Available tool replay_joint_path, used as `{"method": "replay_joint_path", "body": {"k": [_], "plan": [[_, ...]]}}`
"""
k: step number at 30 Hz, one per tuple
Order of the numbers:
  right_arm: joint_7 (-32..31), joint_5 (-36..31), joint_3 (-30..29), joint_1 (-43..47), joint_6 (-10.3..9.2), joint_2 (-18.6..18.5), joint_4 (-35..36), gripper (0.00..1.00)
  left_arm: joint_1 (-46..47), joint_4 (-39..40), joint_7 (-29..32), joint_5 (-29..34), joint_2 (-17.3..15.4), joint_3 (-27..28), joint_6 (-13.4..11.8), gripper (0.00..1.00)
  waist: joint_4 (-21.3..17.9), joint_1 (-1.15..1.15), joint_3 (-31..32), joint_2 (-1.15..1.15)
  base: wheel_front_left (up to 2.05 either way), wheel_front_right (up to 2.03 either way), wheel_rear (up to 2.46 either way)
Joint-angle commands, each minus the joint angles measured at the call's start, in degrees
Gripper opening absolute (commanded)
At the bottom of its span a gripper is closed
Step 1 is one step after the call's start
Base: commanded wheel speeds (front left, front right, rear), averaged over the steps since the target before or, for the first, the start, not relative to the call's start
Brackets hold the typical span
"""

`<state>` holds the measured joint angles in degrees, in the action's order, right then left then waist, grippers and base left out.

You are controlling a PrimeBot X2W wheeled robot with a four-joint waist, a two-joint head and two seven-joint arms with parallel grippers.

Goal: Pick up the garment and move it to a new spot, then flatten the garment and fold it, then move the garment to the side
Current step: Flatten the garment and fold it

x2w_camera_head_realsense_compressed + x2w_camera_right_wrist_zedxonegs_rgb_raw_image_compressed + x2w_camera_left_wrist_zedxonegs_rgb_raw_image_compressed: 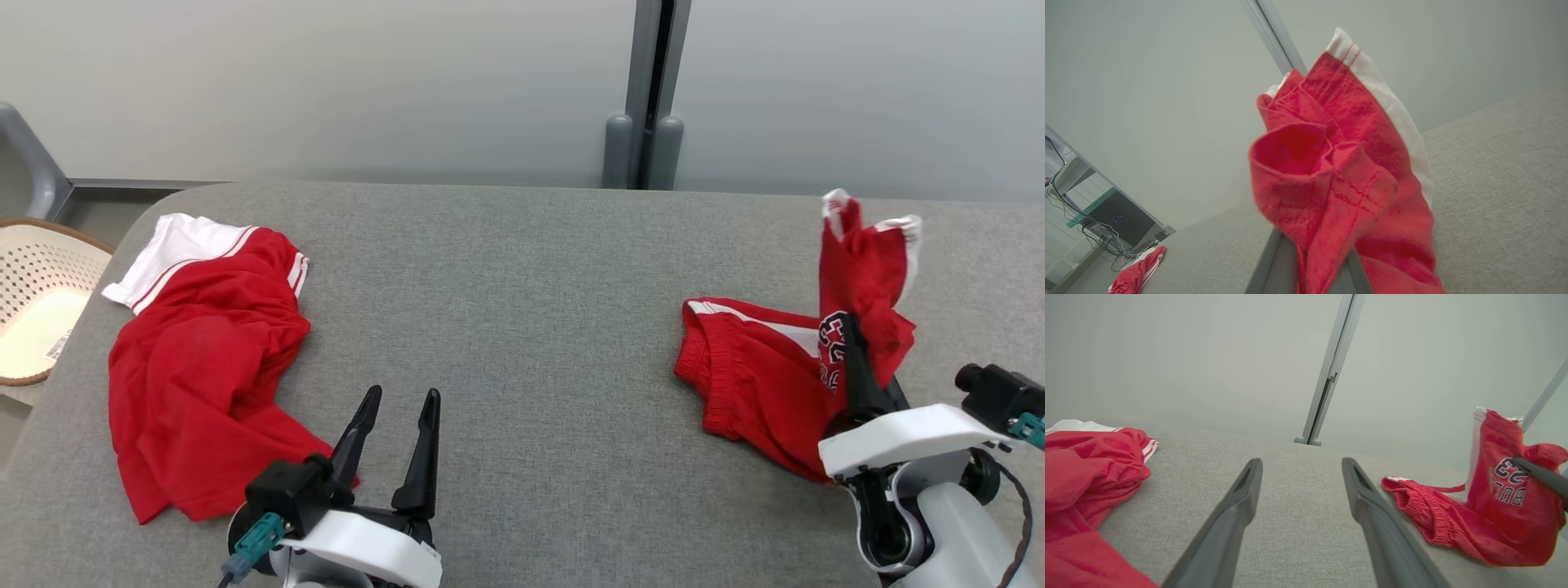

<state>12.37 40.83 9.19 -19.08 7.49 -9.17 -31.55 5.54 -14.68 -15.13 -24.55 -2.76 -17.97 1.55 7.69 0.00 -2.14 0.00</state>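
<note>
Right gripper [853,347] is clamping on the red shorts [751,367] at the right end of the table [522,327], its fingers pressed together with a bunch of fabric caught between them. One leg of the shorts is standing up off the table above the grip, white-trimmed hem on top, and dark lettering is showing on it. The elastic waistband part is lying on the table, toward its middle. Near the table's front edge, left of centre, the left gripper [396,437] is poised with fingers spread wide, holding nothing. A red shirt [204,359] with white trim is lying crumpled at the table's left end, and a pale basket [37,302] is sitting just off the table's left edge.
</note>
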Motion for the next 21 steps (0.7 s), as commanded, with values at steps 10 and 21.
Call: {"method": "replay_joint_path", "body": {"k": [10, 21], "plan": [[1.1, 2.7, 11.1, -2.3, 0.00, -3.0, -3.2, 0.08, -0.4, 0.0, 0.0, -0.9, -0.2, -0.7, -0.1, 1.00, 3.7, 0.00, -0.4, 0.00, 0.00, 0.00, 0.00], [-1.3, 4.2, 21.4, -4.3, 0.00, -3.4, -7.1, 1.00, 0.7, 0.4, 0.0, -2.2, -0.2, -2.0, -0.9, 1.00, 7.1, 0.00, -2.4, 0.00, 0.00, 0.00, 0.00]]}}
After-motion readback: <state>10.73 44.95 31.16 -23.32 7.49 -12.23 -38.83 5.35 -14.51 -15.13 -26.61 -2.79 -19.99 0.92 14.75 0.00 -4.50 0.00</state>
